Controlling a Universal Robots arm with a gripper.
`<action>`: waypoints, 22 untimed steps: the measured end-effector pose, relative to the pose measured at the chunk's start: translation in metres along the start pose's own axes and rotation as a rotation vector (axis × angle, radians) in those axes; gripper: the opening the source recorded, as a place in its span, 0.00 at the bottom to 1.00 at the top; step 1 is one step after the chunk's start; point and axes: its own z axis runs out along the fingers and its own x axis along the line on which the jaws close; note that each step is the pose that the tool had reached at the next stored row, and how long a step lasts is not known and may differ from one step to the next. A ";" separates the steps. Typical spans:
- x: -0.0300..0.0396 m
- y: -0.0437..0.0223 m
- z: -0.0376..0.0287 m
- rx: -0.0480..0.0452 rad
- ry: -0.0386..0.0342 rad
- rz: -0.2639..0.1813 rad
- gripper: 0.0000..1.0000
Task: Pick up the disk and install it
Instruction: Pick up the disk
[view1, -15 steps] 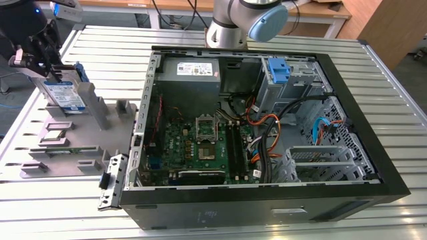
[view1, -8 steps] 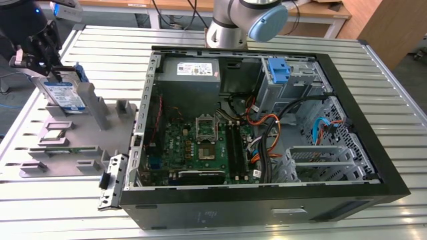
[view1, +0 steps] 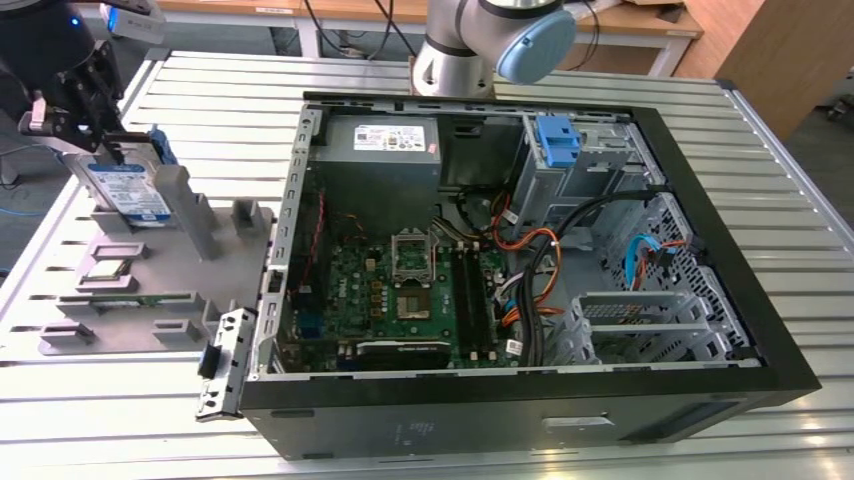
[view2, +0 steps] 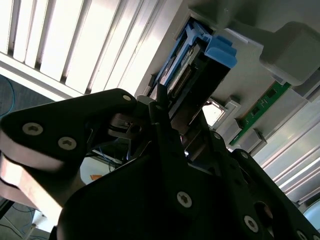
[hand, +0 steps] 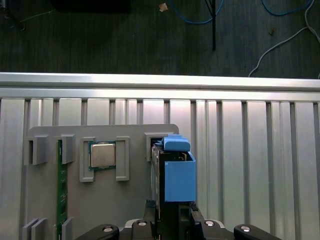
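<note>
The disk (view1: 131, 190), a silver drive with a white-and-blue label and blue side rails, stands on edge in a slot of the grey fixture plate (view1: 160, 290) at the exterior view's left. My black gripper (view1: 104, 148) is directly above it, with its fingers down over the drive's upper end. In the first wrist view the disk (hand: 176, 175) is edge-on, its blue rail toward me, and my gripper (hand: 170, 216) straddles it. In the second wrist view the fingers (view2: 159, 107) press on both faces of the disk (view2: 186, 70). The drive still looks seated in the slot.
An open computer case (view1: 747, 330) lies at the exterior view's right, holding a grey power supply (view1: 380, 140), a motherboard (view1: 400, 290) and a blue bracket (view1: 558, 142) in its drive bay. The fixture also holds a processor chip (hand: 102, 154) and a memory stick (hand: 61, 185). The slatted table's edge (hand: 160, 80) is close.
</note>
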 end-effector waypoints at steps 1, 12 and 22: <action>0.0000 0.0000 0.0000 0.0000 0.0000 0.000 0.35; -0.0004 0.0002 -0.0038 0.0001 -0.0001 0.000 0.35; -0.0003 0.0002 -0.0039 -0.0004 0.0000 0.000 0.35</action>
